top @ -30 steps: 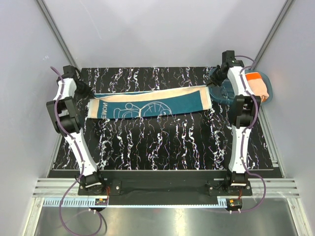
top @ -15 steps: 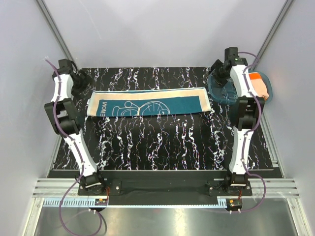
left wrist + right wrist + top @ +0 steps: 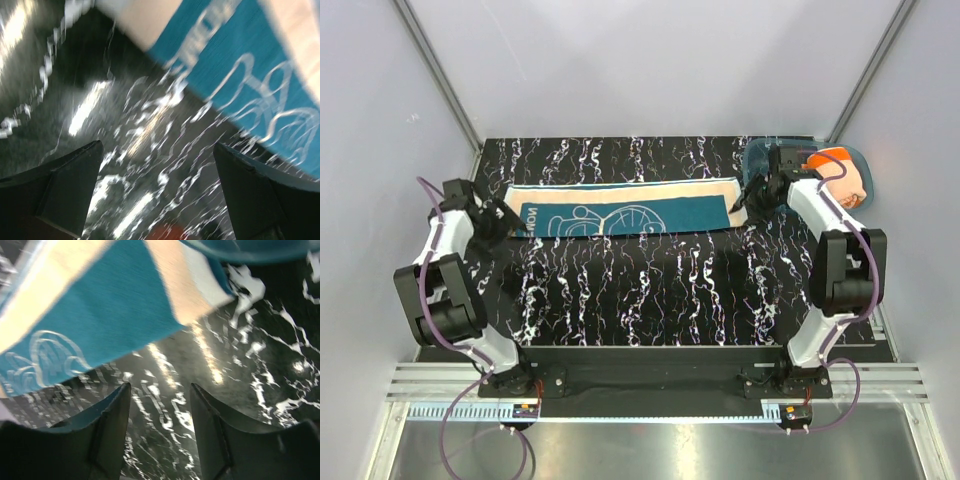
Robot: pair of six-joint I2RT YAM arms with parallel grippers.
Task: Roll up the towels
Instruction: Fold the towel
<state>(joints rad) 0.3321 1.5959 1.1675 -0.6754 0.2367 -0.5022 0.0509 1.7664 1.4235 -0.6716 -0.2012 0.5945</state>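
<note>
While table (image 3: 650, 290) fills mid frame, teal towel (image 3: 620, 210) lies flat across its upper centre; tray (image 3: 760, 160) upper right w/ orange towel (image 3: 840, 172). L tool (image 3: 498, 222) wide, empty, beside towel's left end; R tool (image 3: 750, 196) part-open, empty, at right end.

You're looking at a lab robot cell, not a home or shop. Plain pale walls (image 3: 640, 70) box it in on three sides, with metal struts (image 3: 440, 75) running up the corners. A marble-print mat (image 3: 650, 290) covers the table. The left arm (image 3: 445, 290) and right arm (image 3: 840, 270) are bolted to a black bar (image 3: 650, 372) on aluminium rails (image 3: 430, 381), and purple cables (image 3: 443, 432) loop out from it. A scale strip (image 3: 620, 410) runs along the near edge, with a steel sheet (image 3: 650, 450) below.
</note>
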